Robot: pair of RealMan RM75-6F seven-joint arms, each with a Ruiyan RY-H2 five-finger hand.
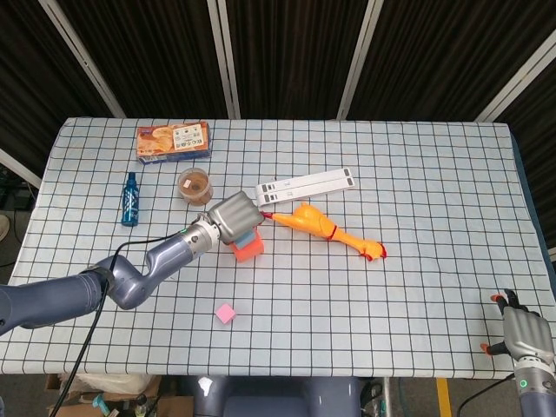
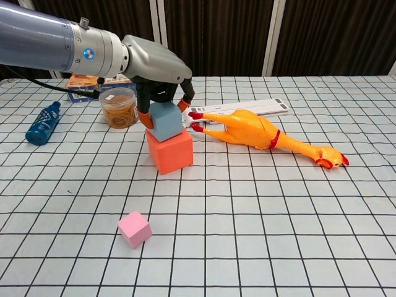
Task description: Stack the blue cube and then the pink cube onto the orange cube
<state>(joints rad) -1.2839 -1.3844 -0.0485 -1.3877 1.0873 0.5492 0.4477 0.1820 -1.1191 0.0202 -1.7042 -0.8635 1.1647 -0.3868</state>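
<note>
Blue cube (image 2: 167, 122) sits on orange cube (image 2: 169, 150), my left hand (image 2: 158, 65) grasping it. Pink cube (image 2: 135, 228), near the table's (image 2: 297, 235) front edge, remains unstacked. Right hand (image 1: 527, 337) idle, empty, fingers loosely apart.

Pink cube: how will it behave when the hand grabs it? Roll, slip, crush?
The pink cube lies flat on the checked cloth, so it probably won't roll. Its matte, foam-like look suggests it is light and slightly squashy. Being small, it may skid or twist if the fingers close unevenly.

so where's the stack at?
Blue cube sits on the orange cube, but the left hand grips it from above, not yet released. Pink cube lies untouched on the table near the front edge. Left: let go, then stack pink. Right hand idle.
</note>
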